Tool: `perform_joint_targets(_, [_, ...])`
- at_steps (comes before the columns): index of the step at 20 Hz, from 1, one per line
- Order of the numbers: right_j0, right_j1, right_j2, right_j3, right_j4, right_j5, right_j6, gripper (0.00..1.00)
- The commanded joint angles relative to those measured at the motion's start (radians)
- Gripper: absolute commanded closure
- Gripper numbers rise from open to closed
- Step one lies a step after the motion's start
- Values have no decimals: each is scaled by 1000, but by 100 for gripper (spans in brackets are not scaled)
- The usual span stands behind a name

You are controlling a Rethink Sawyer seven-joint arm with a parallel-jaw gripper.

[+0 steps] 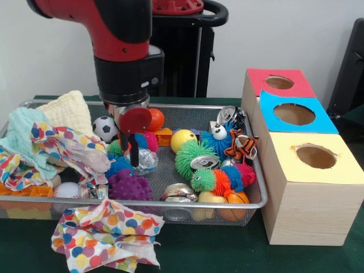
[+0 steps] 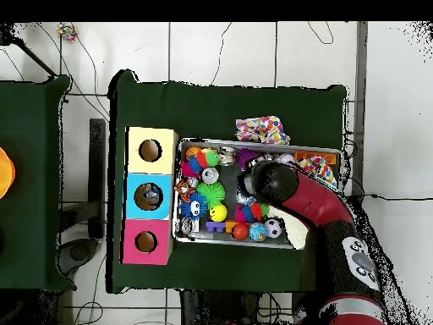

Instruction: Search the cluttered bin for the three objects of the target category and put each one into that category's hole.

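The gripper (image 1: 134, 153) hangs low over the left-middle of the wire bin (image 1: 259, 187), among spiky balls; its jaws are apart. The red (image 1: 279, 82) and yellow (image 1: 316, 156) holes at right look empty and the blue one has something in it, so sorting seems hardly begun.

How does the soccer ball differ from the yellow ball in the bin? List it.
The soccer ball is black-and-white patterned; the yellow ball is yellow with a black smiley face. In the front view the soccer ball sits left of the end effector, by the cloths; the yellow ball sits right of it, by the green spiky toy. Both are round.
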Motion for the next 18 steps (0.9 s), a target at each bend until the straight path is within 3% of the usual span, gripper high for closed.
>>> perform_joint_targets(1, [0, 76, 43, 32, 54, -20, 154, 0])
perform_joint_targets(14, [-44, 90, 61, 16, 46, -14, 92, 0])
perform_joint_targets(18, [-50, 144, 67, -25, 54, -3, 93, 0])
